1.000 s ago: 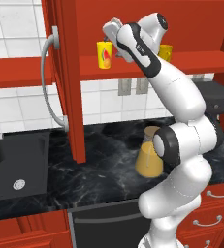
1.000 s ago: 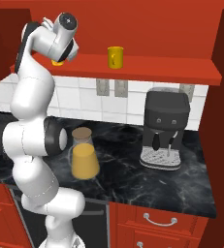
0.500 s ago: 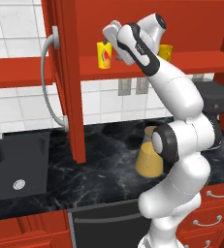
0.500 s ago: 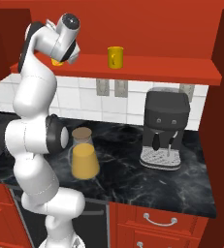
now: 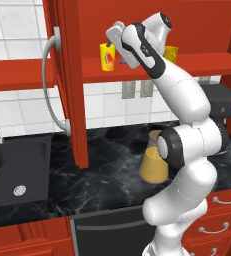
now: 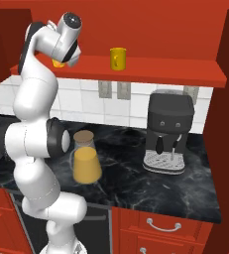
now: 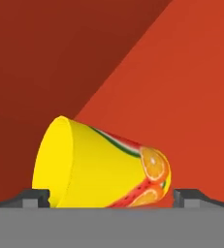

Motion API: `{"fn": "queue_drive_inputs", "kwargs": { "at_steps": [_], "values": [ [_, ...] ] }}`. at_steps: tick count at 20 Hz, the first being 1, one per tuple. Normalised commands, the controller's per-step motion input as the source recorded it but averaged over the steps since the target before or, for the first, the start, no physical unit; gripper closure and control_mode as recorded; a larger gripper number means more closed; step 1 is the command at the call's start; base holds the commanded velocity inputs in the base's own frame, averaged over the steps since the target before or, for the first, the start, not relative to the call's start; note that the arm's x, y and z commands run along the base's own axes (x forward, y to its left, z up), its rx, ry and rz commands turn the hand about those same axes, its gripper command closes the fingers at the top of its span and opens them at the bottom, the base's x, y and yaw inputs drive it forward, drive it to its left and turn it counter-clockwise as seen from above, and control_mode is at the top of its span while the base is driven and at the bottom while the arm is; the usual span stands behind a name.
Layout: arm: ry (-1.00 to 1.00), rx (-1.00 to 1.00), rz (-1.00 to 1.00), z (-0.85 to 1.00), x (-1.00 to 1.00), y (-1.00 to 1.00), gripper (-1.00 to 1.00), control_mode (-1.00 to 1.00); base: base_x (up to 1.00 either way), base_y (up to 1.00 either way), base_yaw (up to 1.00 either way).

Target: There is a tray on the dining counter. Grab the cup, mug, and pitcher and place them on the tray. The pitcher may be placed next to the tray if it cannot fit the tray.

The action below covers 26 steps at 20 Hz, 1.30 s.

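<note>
Going for the cup first

My gripper (image 7: pixel 111 197) is spread wide, a fingertip either side of the cup (image 5: pixel 107 56) near the shelf's (image 5: pixel 197 62) left end, so I can just close on it.

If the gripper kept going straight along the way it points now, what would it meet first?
Most likely the cup: in the hand view it sits straight ahead between the open gripper tips, on the red shelf. The left base view also shows the hand aimed at it. How much gap is left is unclear.
</note>
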Motion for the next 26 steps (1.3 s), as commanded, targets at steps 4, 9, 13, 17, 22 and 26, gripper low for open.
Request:
{"fn": "queue_drive_inputs", "kwargs": {
  "at_steps": [4, 9, 13, 17, 22, 26],
  "values": [
    [0.07, 0.0, -0.05, -0.31, 0.0, 0.0, -1.0, -1.0, 0.0, 0.0, 0.0],
    [0.08, 0.0, -0.07, -0.35, 0.0, 0.0, -1.0, -1.0, 0.0, 0.0, 0.0],
    [0.04, 0.0, -0.08, -0.36, -0.01, -0.02, -1.0, -1.0, 0.0, 0.0, 0.0],
    [0.06, 0.0, -0.09, -0.45, -0.07, -0.11, -1.0, -1.0, 0.0, 0.0, 0.0],
    [0.05, 0.0, -0.09, -0.4, -0.06, -0.03, 1.0, -1.0, 0.0, 0.0, 0.0],
    [0.02, 0.0, -0.08, -0.22, 0.0, 0.0, 1.0, -1.0, 0.0, 0.0, 0.0]
  ]
}}
